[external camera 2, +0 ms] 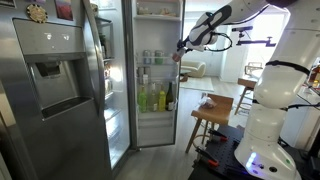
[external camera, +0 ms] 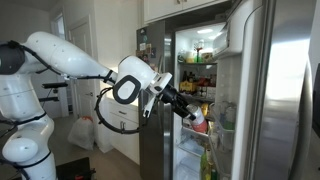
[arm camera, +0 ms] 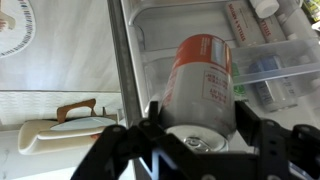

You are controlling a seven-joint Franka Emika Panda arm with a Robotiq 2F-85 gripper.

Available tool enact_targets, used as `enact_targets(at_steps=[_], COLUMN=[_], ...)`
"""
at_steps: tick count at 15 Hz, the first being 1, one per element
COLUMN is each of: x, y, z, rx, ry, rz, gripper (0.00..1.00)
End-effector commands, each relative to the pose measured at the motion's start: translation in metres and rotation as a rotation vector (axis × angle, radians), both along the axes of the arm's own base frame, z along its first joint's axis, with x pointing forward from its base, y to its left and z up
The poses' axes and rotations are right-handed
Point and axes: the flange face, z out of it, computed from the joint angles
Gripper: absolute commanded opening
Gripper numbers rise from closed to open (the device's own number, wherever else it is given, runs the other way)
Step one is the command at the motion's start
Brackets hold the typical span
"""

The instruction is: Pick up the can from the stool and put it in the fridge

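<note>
My gripper is shut on the can, a silver-white cylinder with a red band at one end; the black fingers press on both of its sides. In both exterior views the arm reaches out with the gripper at the open mouth of the stainless-steel fridge, level with the upper lit shelves. The can shows as a small reddish-white spot at the fingertips. In the wrist view the can stands in front of the white fridge interior.
The wooden stool stands on the floor beside the robot base, with a clear plastic bag on it. Bottles stand in the low door bin. Clear door bins hold packages to the right of the can. A white bag lies on the floor.
</note>
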Motion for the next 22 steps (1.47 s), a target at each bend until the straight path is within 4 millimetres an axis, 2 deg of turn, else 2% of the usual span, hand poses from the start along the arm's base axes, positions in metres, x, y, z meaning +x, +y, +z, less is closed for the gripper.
enact_targets(at_steps=[1, 6, 11, 18, 19, 22], x=[0.015, 0.038, 0.060, 0.081, 0.073, 0.078], y=[0.010, 0.014, 0.012, 0.012, 0.010, 0.010], z=[0.032, 0.061, 0.088, 0.115, 0.096, 0.101], rx=[0.000, -0.006, -0.029, -0.006, -0.005, -0.005], ry=[-0.067, -0.091, -0.045, 0.062, 0.060, 0.074], rz=[-0.001, -0.009, -0.013, -0.026, -0.015, -0.018], gripper=[0.49, 0.49, 0.49, 0.49, 0.74, 0.74])
